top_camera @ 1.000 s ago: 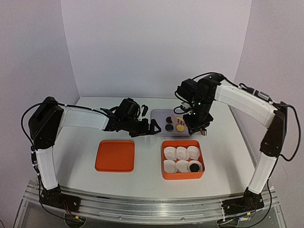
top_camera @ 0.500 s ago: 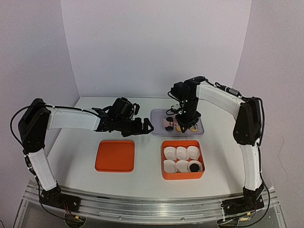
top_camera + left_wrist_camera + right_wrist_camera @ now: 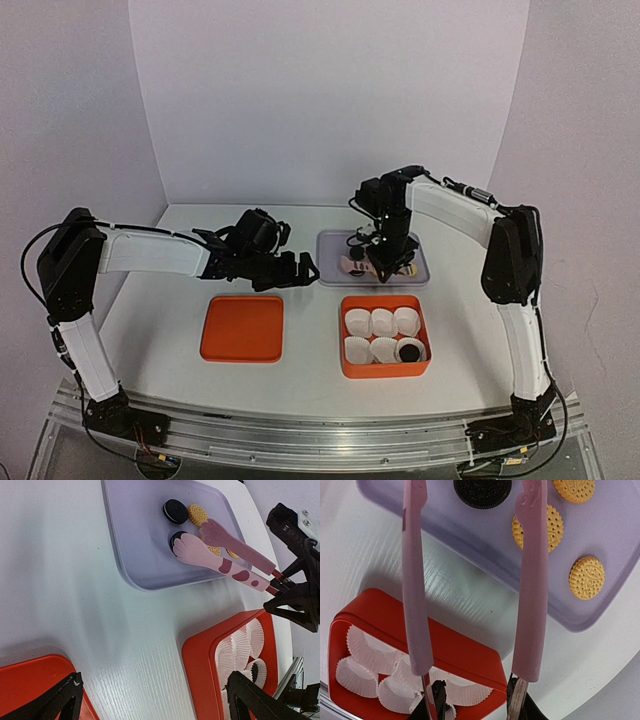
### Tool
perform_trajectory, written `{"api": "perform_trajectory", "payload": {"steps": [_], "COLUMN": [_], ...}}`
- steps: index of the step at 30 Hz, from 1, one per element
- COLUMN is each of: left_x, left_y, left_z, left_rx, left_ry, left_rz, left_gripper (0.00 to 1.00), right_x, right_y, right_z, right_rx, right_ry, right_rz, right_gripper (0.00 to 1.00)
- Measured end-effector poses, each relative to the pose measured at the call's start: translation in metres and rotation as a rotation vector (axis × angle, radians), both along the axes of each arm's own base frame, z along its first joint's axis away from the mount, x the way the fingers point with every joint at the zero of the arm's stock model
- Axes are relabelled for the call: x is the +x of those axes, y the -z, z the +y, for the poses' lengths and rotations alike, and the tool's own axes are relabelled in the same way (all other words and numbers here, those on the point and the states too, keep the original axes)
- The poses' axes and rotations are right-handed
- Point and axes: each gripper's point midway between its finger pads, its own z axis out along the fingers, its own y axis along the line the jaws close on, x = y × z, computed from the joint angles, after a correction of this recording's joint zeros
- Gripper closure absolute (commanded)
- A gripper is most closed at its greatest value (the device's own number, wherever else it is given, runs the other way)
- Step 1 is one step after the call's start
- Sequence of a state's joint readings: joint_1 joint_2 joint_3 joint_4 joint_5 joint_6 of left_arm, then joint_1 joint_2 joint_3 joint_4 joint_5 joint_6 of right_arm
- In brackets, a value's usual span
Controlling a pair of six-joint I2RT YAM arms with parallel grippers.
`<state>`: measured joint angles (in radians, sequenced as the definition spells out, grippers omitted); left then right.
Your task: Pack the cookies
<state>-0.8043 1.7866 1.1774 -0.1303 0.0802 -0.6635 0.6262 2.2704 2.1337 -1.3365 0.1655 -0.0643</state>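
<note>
Five cookies (image 3: 482, 492) lie on the lavender tray (image 3: 135, 540), ahead of the right fingers (image 3: 386, 262). These clench pink tongs (image 3: 530, 580), tips spread around a dark one, seemingly to pinch it. A sixth sits in the red box (image 3: 200, 652). The left fingers (image 3: 303, 270) gape idle.

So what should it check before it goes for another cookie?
1. Tongs held in the right fingers: ok.
2. Tong tips spread apart over the tray: ok.
3. A cookie lined up between the tips: ok.
4. Cookies to pick on the tray: ok, three golden cookies and two black cookies.
5. Free paper cups in the orange box: ok, five are empty and one holds a black cookie.
6. Left fingers open and off the tray: ok.
</note>
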Motion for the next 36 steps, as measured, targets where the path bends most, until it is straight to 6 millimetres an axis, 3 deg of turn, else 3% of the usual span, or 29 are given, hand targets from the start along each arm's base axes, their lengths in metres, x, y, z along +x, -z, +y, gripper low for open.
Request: {"api": "perform_trajectory", "payload": {"steps": [11,21,36], "left_x": [0.0,0.0,-0.002], "left_y": [0.0,0.001,0.002], "left_z": [0.001,0.001,0.003], "left_rx": [0.003,0.004,0.007], "left_ry": [-0.003,-0.004,-0.004], "left_rz": [-0.002,-0.001,0.002], "left_gripper": [0.0,0.0,0.0], "right_x": [0.006,0.009,0.011], "right_y": [0.021,0.021,0.023], "right_z": [-0.004,-0.005,-0.004], "right_rx": [-0.056,-0.064,-0.069], "right_ry": [0.002,0.008,0.013], "right_rz": [0.01,0.001,-0.002], "right_gripper": [0.63,0.66,0.84]}}
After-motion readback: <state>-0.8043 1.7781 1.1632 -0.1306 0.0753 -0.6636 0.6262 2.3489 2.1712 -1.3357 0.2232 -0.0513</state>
